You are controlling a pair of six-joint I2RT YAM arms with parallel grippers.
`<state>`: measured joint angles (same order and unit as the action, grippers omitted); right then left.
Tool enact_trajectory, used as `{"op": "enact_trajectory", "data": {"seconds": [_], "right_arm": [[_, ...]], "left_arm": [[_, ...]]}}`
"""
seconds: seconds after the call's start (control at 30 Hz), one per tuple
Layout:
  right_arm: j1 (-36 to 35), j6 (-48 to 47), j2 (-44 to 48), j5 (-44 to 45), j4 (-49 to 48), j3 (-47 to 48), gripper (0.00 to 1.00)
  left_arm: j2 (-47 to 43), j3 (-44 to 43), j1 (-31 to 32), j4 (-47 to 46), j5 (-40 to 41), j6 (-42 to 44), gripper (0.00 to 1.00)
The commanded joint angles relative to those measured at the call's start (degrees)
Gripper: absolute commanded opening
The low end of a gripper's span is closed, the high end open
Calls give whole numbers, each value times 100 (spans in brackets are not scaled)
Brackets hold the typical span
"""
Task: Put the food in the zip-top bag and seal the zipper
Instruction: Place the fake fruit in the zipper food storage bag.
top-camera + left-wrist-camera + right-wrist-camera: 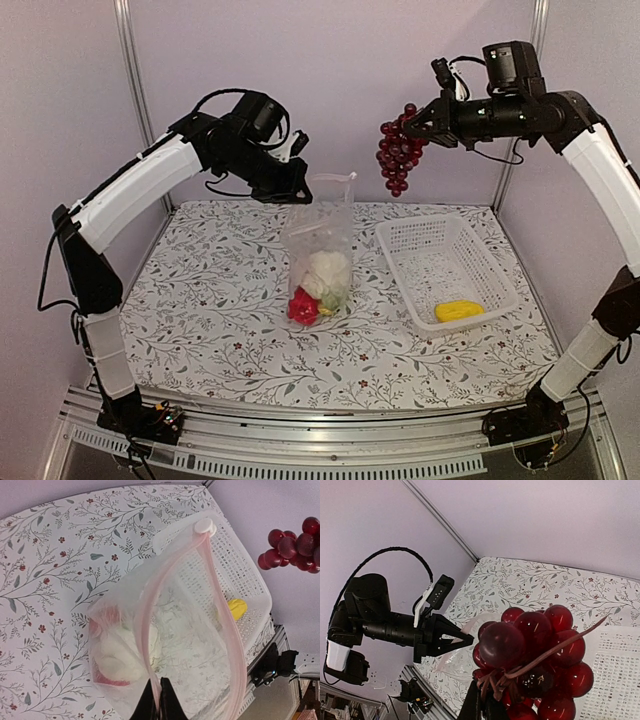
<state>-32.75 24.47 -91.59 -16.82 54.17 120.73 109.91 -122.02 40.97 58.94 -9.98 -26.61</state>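
Loading step: left gripper (298, 190) pinched shut on the zip-top bag (335, 215) rim, holding it upright; right gripper (413, 127) clamped on the grape bunch (397, 155) stem, aloft right of the mouth — next, I judge: centre over opening, lower.

Mouth of zip-top bag (322, 240) faces up, free from above and right. Left gripper (304, 192) blocks left rim. Grape bunch (398, 152) hangs high right. Basket (397, 268) near bag's right, narrow gap. Worktop (200, 300) left passable.

Bright, even, soft light; wrist close-ups slightly blurred.
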Motion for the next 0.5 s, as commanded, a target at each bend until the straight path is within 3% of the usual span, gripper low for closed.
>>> {"op": "enact_trajectory", "data": {"seconds": [0.0,0.47], "right_arm": [[-146,229,-111,-822,-1125,107,0],[-473,1115,-692,-1767,-2696,148,0]], "left_arm": [[123,-160,-67,-126,-110,-12,4],[128,-247,-70,-215,-159,-122,3]]}}
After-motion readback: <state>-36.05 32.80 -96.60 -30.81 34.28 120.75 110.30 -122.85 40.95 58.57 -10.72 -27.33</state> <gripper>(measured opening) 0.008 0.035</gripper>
